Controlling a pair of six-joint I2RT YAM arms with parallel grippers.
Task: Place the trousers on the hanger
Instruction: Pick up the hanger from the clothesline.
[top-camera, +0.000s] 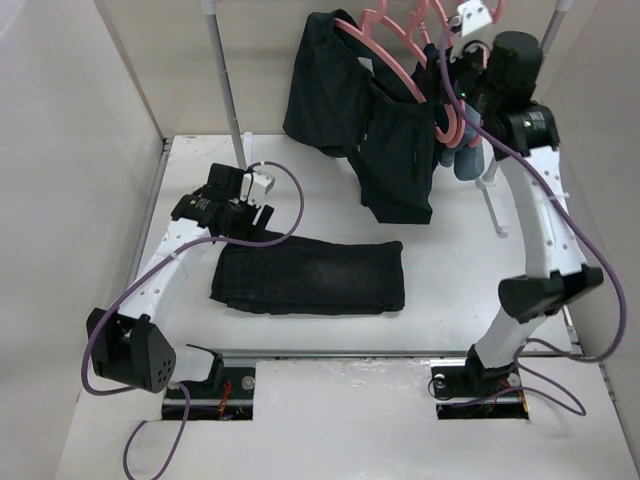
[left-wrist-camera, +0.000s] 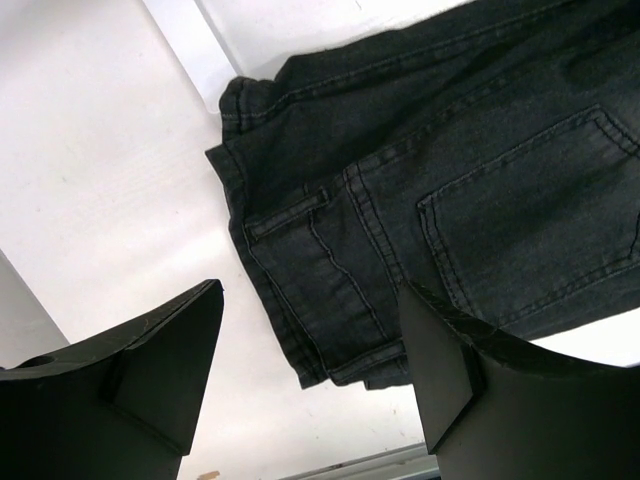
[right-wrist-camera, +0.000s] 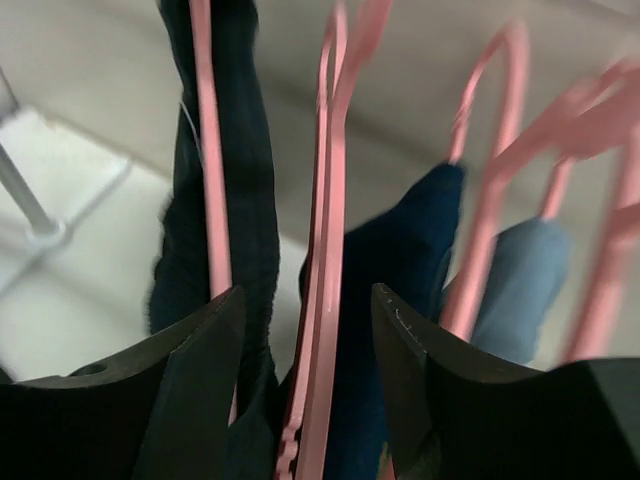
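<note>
The trousers (top-camera: 310, 277) lie folded and flat on the table, black and faded. In the left wrist view their waistband and back pocket (left-wrist-camera: 450, 180) show. My left gripper (top-camera: 250, 225) hovers over the trousers' left end, open and empty (left-wrist-camera: 310, 340), with the waistband corner below its jaws. My right gripper (top-camera: 447, 75) is raised at the rack among several pink hangers (top-camera: 385, 35). It is open (right-wrist-camera: 308, 330), with one thin pink hanger (right-wrist-camera: 335, 200) standing between the jaws, touching neither.
One black garment hangs from the rack on a pink hanger. A navy garment (right-wrist-camera: 400, 260) and a light-blue one (right-wrist-camera: 520, 290) hang beside my right gripper. The rack's left pole (top-camera: 225, 80) and right foot (top-camera: 495, 200) stand on the table.
</note>
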